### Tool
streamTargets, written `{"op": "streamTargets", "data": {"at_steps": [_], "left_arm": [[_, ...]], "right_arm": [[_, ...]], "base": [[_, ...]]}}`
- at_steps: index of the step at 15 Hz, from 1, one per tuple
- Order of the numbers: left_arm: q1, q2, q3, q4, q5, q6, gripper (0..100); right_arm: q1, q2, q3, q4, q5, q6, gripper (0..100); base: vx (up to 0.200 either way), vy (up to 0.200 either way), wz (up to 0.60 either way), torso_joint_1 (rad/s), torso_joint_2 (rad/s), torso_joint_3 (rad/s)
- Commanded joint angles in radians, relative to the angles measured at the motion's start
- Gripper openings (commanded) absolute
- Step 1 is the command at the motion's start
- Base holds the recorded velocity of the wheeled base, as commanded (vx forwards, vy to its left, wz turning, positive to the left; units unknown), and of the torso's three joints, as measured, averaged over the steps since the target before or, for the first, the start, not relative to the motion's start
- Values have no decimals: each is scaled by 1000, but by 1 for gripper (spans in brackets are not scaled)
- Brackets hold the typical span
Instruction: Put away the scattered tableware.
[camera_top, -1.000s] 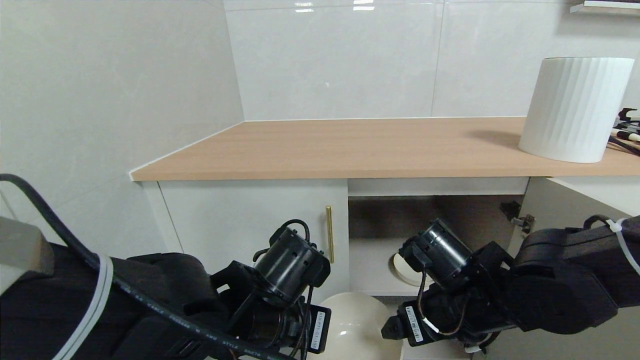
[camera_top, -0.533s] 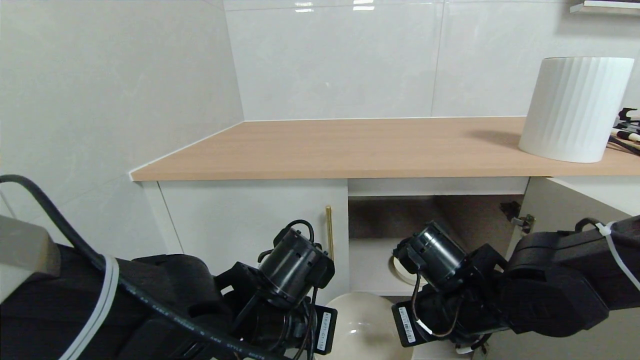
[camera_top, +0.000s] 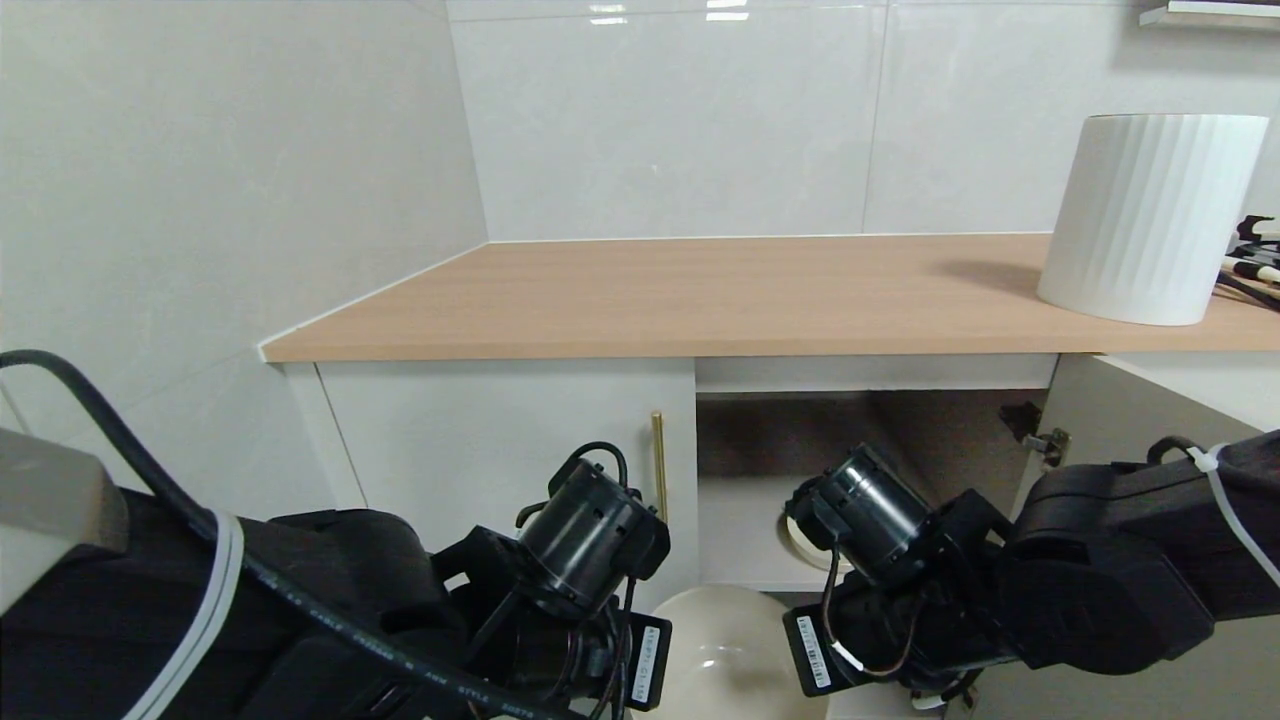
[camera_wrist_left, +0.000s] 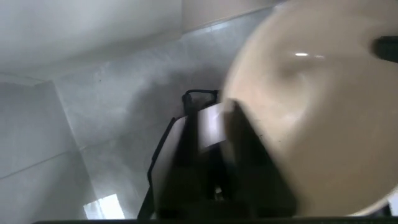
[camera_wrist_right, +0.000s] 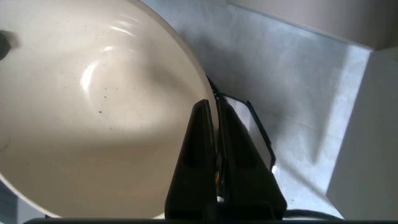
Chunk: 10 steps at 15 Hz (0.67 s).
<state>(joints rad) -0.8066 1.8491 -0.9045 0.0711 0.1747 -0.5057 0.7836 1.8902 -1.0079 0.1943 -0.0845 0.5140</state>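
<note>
A cream bowl (camera_top: 728, 650) hangs low between my two arms, in front of the open cabinet (camera_top: 745, 545). My left gripper (camera_wrist_left: 229, 127) is starting to open at the bowl's (camera_wrist_left: 323, 106) rim on one side. On the opposite side my right gripper (camera_wrist_right: 212, 117) is shut on the rim, with the bowl's (camera_wrist_right: 93, 106) inside facing that camera. Inside the cabinet a white plate (camera_top: 797, 538) lies on the shelf floor, partly hidden behind my right wrist.
The cabinet's right door (camera_top: 1160, 400) stands open; its left door with a gold handle (camera_top: 658, 480) is closed. On the wooden countertop (camera_top: 700, 295) stands a white ribbed container (camera_top: 1150, 215), with utensils (camera_top: 1255, 268) beside it. A tiled wall closes the left side.
My right wrist has shifted a little to the left and the bowl edged slightly right with it. Over the last half second almost nothing has moved.
</note>
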Motion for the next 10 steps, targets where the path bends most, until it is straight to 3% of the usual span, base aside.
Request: {"op": "streamTargets", "data": {"at_steps": [1,8,10], "left_arm": [[0,1,-1,1,2,0,100],[1,-5,-2,-1,6,0,100],[12,-21,1,-37,16,-5,100]], "right_arm": [[0,4,0,2,-1,0,0],[-1,13,-1,1,-5,1,0],[-21,59,-5,-12,-58,1,0]], "base": [[0,0,0,0,0,0],[0,0,0,0,0,0],[0,0,0,0,0,0]]}}
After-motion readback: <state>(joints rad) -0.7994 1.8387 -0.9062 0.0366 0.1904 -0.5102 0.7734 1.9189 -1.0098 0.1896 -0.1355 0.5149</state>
